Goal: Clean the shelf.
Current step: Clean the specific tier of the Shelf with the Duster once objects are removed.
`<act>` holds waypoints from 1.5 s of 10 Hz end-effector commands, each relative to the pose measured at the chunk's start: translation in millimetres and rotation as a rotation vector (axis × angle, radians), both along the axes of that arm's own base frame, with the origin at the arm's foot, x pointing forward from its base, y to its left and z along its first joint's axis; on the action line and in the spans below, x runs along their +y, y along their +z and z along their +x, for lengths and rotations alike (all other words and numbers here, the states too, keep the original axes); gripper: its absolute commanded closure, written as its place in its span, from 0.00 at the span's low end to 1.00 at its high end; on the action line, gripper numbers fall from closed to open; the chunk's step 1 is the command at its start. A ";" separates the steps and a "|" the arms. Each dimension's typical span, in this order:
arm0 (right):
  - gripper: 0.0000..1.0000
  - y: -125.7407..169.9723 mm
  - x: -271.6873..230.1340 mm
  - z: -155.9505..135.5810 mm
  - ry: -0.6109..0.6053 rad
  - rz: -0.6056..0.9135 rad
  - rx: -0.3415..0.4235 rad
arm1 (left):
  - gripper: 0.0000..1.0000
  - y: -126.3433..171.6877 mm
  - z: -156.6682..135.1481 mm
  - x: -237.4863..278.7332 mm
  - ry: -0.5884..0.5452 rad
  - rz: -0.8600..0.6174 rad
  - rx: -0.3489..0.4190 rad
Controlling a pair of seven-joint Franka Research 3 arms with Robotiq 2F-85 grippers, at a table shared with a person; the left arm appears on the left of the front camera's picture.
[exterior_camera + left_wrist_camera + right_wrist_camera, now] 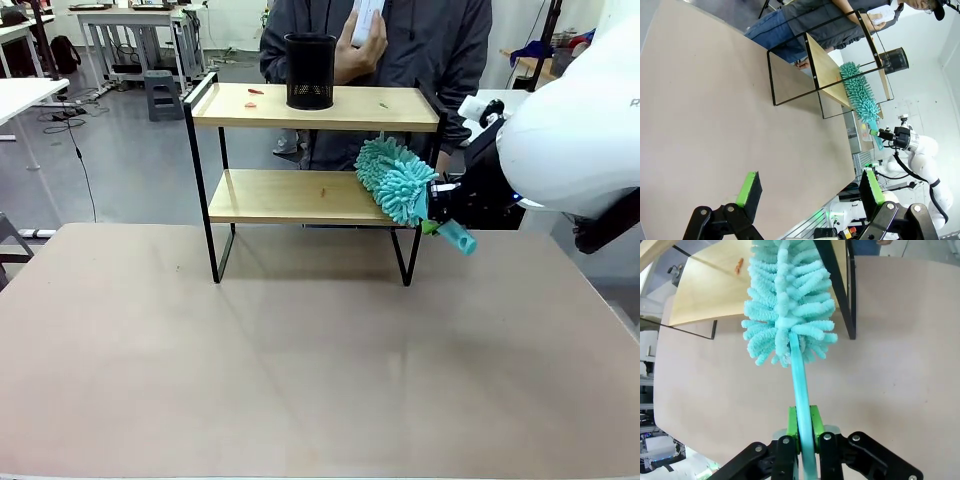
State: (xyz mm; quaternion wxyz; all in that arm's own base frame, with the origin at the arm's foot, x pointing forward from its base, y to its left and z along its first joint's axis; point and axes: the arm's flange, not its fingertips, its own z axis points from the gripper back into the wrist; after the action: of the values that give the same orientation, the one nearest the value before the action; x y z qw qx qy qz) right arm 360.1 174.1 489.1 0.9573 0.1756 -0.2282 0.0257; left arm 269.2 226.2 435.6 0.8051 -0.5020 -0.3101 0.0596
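Note:
The shelf point(290, 200) stands at the far middle of the table, two wooden boards in a black frame. Small red scraps lie on its top board point(254, 91) and lower board point(322, 193). My right gripper point(432, 215) is shut on the handle of a fluffy teal duster point(395, 180), whose head rests on the right end of the lower board. In the right wrist view the duster point(787, 305) rises from my right gripper point(804, 427) onto the shelf point(705, 295). My left gripper point(809, 187) hangs open above the table, far from the shelf point(825, 70).
A black mesh cup point(310, 70) stands on the top board. A person point(440, 50) stands behind the shelf, holding a white object point(366, 20). The brown table point(300, 350) is bare in front of the shelf.

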 end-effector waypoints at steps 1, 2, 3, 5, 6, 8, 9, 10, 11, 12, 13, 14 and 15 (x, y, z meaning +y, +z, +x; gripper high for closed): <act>0.88 -5.5 6.0 2.5 -0.028 -0.002 0.033 | 0.00 1.7 1.3 -1.4 -0.001 -0.005 -0.027; 0.88 -9.3 7.4 3.0 -0.024 0.001 0.060 | 0.00 1.7 1.3 -1.4 -0.001 -0.005 -0.027; 0.88 -10.0 8.8 2.9 -0.016 0.004 0.067 | 0.00 1.7 1.3 -1.4 -0.001 -0.005 -0.027; 0.88 -6.9 14.6 2.9 0.045 0.056 0.093 | 0.00 1.7 1.3 -1.4 -0.001 -0.005 -0.027; 0.88 -4.9 18.6 4.0 0.076 0.080 0.104 | 0.00 1.7 1.3 -1.4 -0.001 -0.005 -0.027; 0.88 -6.7 34.4 11.1 0.153 0.126 0.153 | 0.00 1.7 1.3 -1.4 -0.001 -0.005 -0.027; 0.88 -8.0 45.5 11.9 0.190 0.136 0.167 | 0.00 1.7 1.3 -1.4 -0.001 -0.005 -0.027; 0.88 -5.6 53.1 10.4 0.244 0.160 0.180 | 0.00 1.7 1.3 -1.4 -0.001 -0.005 -0.027; 0.88 -1.7 56.8 6.9 0.339 0.195 0.231 | 0.00 1.7 1.3 -1.4 -0.001 -0.005 -0.027; 0.88 2.1 53.8 -0.2 0.484 0.222 0.335 | 0.00 1.7 1.3 -1.4 -0.001 -0.005 -0.027; 0.88 8.2 41.8 -12.5 0.663 0.236 0.435 | 0.00 1.7 1.3 -1.4 -0.001 -0.005 -0.027; 0.88 12.4 30.1 -20.6 0.788 0.244 0.492 | 0.00 1.7 1.3 -1.4 -0.001 -0.005 -0.027; 0.88 19.6 6.7 -27.1 0.872 0.294 0.512 | 0.00 1.7 1.3 -1.4 -0.001 -0.005 -0.027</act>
State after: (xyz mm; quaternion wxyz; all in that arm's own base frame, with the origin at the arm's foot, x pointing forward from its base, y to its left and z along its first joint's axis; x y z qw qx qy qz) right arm 323.7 212.7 498.3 0.8699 0.3801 0.0569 0.3091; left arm 269.2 226.3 435.8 0.8050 -0.5021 -0.3104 0.0595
